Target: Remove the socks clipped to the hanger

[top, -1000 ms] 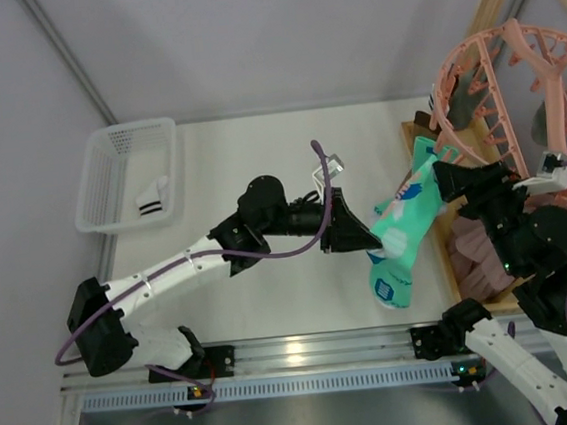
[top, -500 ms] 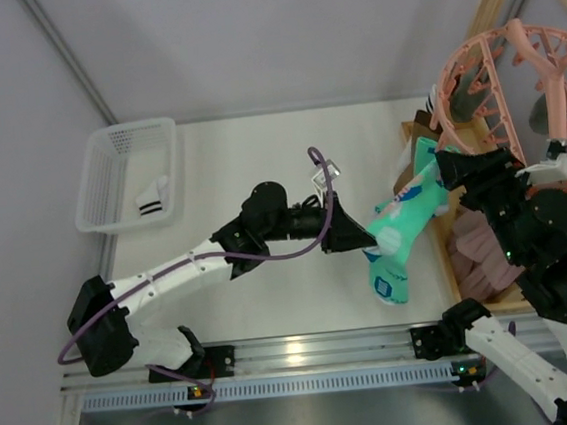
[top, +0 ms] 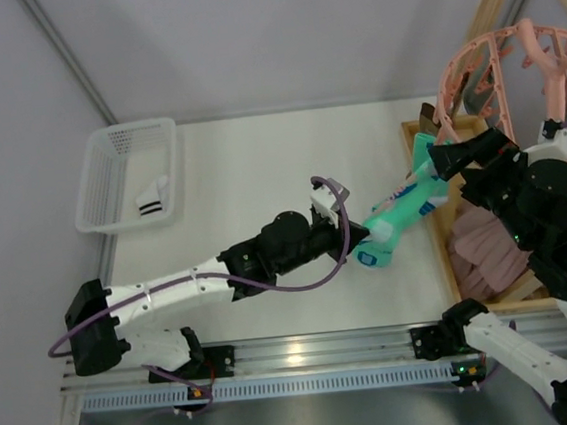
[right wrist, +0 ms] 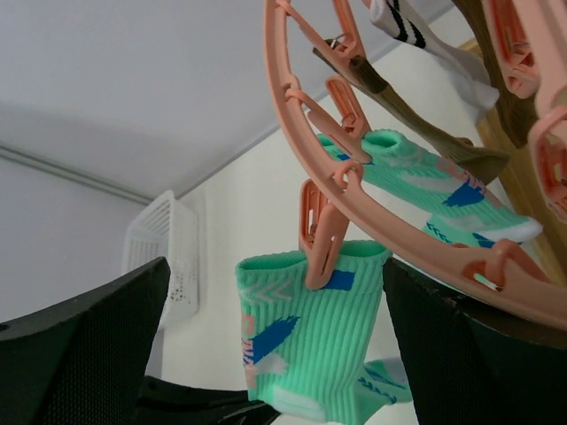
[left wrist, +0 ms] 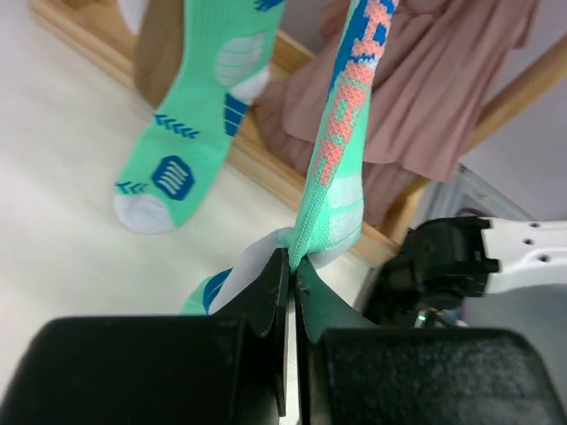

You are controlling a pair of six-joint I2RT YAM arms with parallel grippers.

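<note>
Left gripper (left wrist: 291,266) pressed together, pinching a mint-green sock (left wrist: 341,159), apparently near the heel. Its cuff hangs from a clip (right wrist: 317,239) on the pink hanger (right wrist: 292,115). Right gripper (right wrist: 275,354) spread wide, close to that clip.

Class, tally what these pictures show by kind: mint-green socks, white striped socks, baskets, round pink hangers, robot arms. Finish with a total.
Mint-green socks: 2, one pinched in the left hand
White striped socks: 2, one lying in the basket
Baskets: 1
Round pink hangers: 1
Robot arms: 2
Total: 8
</note>
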